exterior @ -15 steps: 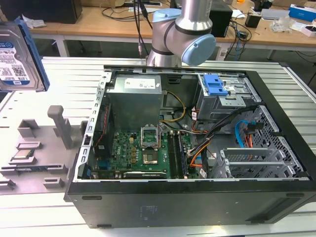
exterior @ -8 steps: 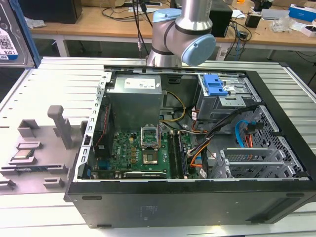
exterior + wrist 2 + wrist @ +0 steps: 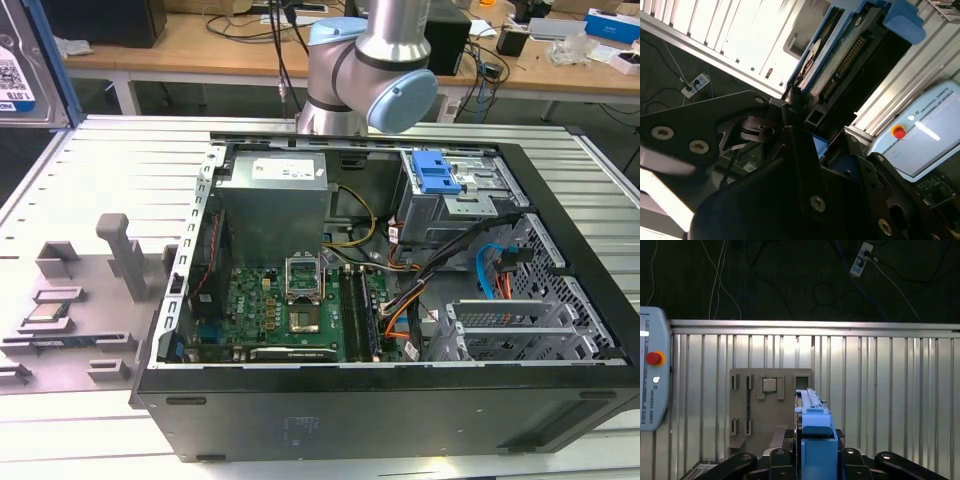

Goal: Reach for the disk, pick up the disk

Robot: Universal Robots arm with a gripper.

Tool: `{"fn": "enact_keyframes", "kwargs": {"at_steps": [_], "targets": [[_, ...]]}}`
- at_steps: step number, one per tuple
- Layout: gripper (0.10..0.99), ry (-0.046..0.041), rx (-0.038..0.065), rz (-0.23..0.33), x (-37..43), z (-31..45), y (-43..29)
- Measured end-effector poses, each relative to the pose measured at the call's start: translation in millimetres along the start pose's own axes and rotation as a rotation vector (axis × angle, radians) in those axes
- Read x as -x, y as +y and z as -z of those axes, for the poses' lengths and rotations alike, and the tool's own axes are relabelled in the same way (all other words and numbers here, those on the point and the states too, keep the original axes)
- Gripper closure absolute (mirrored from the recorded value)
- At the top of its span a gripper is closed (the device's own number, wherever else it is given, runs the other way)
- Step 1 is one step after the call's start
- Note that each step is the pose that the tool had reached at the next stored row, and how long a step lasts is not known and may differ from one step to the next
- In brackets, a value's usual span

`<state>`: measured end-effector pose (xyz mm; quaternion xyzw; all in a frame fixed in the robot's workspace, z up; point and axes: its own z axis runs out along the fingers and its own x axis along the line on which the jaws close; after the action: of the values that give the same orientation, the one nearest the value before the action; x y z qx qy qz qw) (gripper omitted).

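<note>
The disk [image 3: 815,432] stands edge-on between my gripper's [image 3: 816,457] black fingers, its bright blue caddy facing the first wrist camera. In the second wrist view the disk [image 3: 840,47] shows its silver body, circuit-board side and blue frame, clamped at its lower end by the gripper [image 3: 799,100]. The gripper is shut on the disk and holds it high above the ribbed metal table. In the exterior view the disk [image 3: 15,65], silver with a white-and-blue label and a blue edge, hangs at the upper left corner.
An open computer case [image 3: 560,420] lies on the table, with a blue latch [image 3: 435,172] on its drive cage. A grey fixture plate [image 3: 110,330] holds a square processor chip [image 3: 770,385]. The teach pendant [image 3: 652,375] lies at the table's edge. The arm [image 3: 370,60] rises behind the case.
</note>
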<state>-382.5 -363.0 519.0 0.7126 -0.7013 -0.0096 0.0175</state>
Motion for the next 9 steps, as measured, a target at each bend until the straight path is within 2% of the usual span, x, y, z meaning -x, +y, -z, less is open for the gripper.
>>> {"fn": "enact_keyframes", "kwargs": {"at_steps": [2,4,9], "targets": [[0.718,0.0000,0.000,0.000,-0.1,0.3,-8.1],[0.718,0.0000,0.000,0.000,-0.4,0.8,-21.4],[0.718,0.0000,0.000,0.000,-0.6,1.4,-36.2]]}}
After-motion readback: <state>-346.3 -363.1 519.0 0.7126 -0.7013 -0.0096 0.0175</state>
